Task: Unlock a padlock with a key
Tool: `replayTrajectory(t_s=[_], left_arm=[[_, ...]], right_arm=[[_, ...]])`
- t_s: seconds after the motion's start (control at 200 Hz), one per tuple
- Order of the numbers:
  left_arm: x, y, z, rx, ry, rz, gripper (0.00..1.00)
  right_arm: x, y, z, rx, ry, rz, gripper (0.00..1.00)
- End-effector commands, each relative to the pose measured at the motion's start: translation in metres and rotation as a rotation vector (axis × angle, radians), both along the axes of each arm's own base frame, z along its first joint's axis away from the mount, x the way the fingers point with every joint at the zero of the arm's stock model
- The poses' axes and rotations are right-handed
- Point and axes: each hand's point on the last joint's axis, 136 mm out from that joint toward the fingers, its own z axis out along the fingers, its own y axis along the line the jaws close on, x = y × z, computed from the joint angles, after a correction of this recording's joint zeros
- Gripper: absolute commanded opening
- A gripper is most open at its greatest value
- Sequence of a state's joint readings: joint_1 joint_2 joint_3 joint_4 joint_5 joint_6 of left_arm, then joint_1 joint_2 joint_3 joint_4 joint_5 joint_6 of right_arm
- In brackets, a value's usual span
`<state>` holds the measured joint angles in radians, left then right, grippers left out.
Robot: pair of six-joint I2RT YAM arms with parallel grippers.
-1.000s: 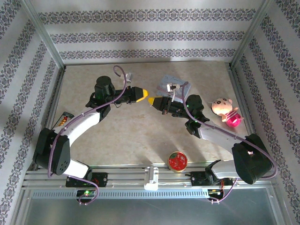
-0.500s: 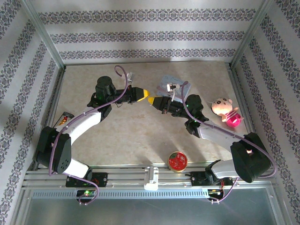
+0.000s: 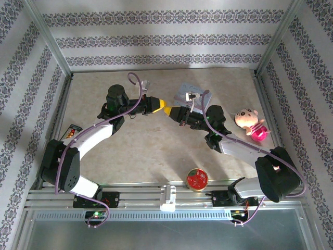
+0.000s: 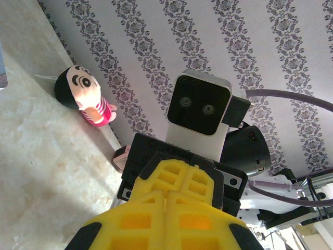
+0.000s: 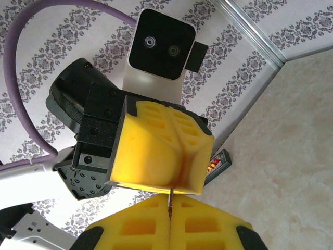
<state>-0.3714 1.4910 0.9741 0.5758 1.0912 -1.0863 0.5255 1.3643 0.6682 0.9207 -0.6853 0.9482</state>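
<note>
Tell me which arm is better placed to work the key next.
Left, probably. A thin metal sliver, likely the key, sticks out of the shut right gripper and meets the shut left gripper; whether the left grips it is unclear.

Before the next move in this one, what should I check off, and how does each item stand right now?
1. Left gripper shut: ok.
2. Right gripper shut: ok.
3. Yellow tips meeting above the table: ok.
4. Key gripped: cannot tell; just a thin dark line at the right gripper's seam.
5. Padlock gripped: no.
</note>
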Motion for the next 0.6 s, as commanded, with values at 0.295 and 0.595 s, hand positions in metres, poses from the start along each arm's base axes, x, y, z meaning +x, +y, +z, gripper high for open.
replayTrajectory(t_s=[0.295,0.595], left_arm=[[0.004,0.000,0.023,-0.034,-0.081,0.040,0.00],[0.011,-0.002,0.029,-0.098,-0.080,0.048,0.00]], right_arm=[[0.005,-0.017,-0.007,0.025,0.013,-0.100,0.26],[0.002,-0.017,-0.003,0.040,0.005,-0.104,0.41]])
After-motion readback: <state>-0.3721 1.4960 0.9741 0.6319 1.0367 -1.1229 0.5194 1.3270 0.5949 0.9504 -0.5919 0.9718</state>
